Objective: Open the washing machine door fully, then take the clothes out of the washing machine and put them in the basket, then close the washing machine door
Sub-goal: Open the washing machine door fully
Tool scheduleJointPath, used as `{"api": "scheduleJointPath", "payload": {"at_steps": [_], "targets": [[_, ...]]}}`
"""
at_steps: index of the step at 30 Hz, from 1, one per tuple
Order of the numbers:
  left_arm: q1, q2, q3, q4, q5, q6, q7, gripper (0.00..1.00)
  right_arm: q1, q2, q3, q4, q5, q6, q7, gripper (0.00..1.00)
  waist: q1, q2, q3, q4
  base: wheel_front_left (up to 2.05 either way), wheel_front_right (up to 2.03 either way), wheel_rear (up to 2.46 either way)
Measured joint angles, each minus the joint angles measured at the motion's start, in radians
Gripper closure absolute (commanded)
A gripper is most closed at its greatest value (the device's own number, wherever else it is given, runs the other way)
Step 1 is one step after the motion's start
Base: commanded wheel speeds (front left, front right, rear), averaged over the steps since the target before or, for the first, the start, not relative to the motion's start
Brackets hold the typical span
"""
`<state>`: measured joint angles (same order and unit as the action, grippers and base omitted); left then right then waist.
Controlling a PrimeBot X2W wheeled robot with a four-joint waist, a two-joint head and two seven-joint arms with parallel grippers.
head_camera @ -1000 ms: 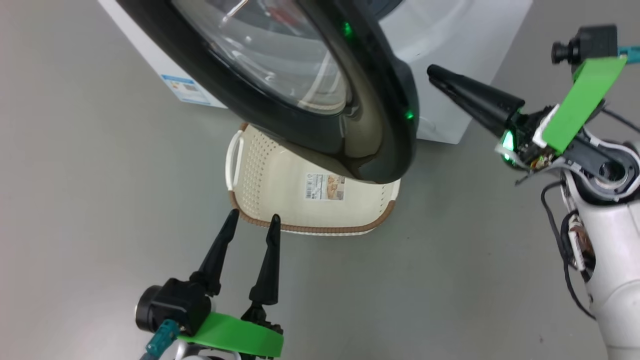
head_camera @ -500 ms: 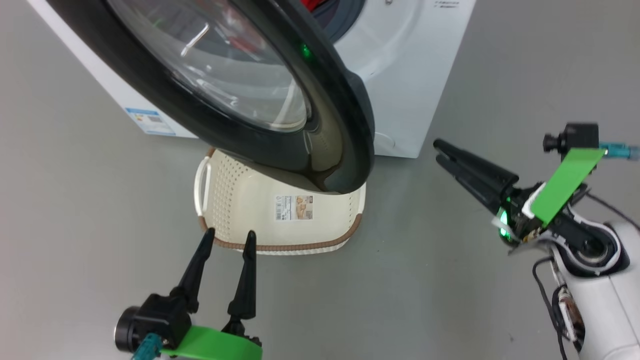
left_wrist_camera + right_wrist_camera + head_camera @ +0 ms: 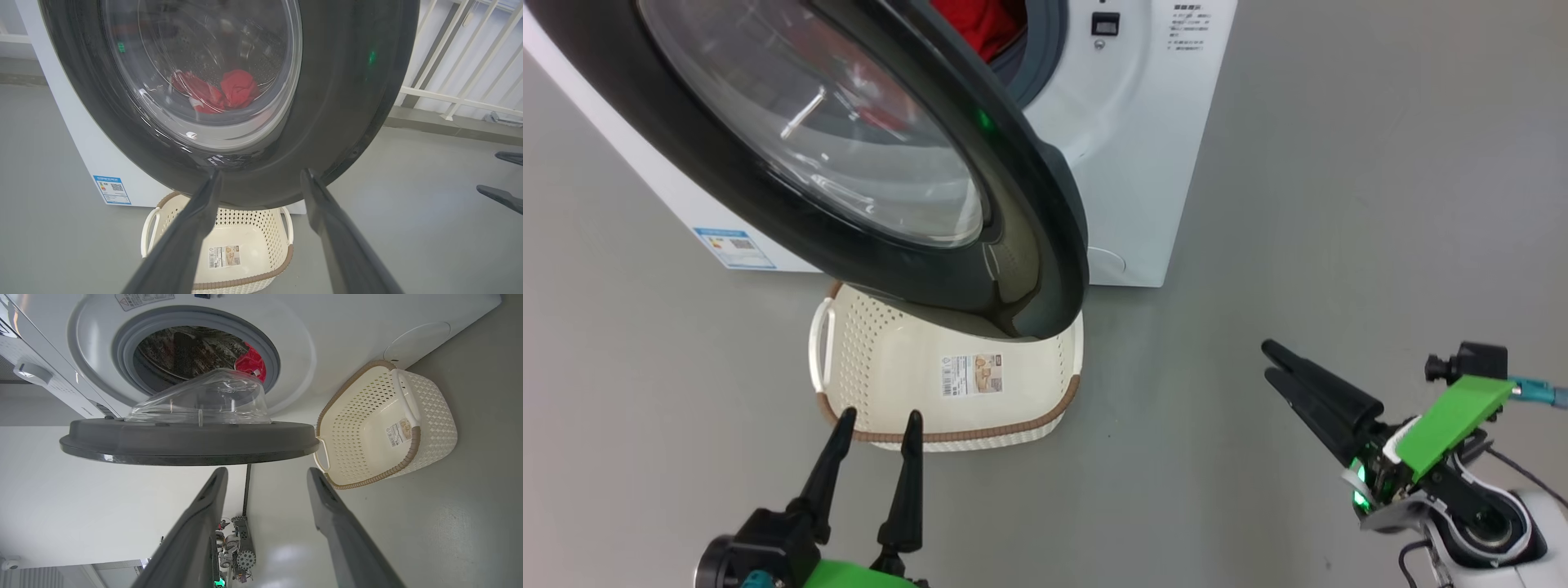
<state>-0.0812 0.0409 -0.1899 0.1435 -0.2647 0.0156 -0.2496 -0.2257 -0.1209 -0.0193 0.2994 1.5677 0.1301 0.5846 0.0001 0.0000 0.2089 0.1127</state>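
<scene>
Under the washing machine door point(image 3: 1045, 245) rim, basket point(image 3: 980, 433) partly overhung, floor point(image 3: 1298, 204) open around, both jaws spread (empty).

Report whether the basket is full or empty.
Empty: the basket shows a bare cream inside with only a paper label; the red clothes lie in the washing machine.

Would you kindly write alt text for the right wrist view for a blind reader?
The washing machine door stands open, seen edge-on, before the drum holding red clothes. The empty cream basket sits nearby, beyond the open fingers of the right gripper.
</scene>
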Motion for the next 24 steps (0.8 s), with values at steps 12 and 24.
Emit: {"api": "scheduleJointPath", "payload": {"at_steps": [12, 24], "targets": [[0.026, 0.001, 0.024, 0.02, 0.002, -0.016, 0.0, 0.0, 0.109, -0.038, 0.032, -0.008, -0.082, 0.0, -0.141, 0.0, 0.0, 0.0, -0.027, -0.034, 0.0, 0.0, 0.0], [0.043, 0.001, 0.029, 0.029, 0.003, -0.018, 0.0, 0.0, 0.146, -0.136, 0.154, 0.011, -0.207, 0.0, -0.384, 0.0, 0.0, 0.0001, -0.047, -0.05, 0.0, 0.0, 0.0]]}}
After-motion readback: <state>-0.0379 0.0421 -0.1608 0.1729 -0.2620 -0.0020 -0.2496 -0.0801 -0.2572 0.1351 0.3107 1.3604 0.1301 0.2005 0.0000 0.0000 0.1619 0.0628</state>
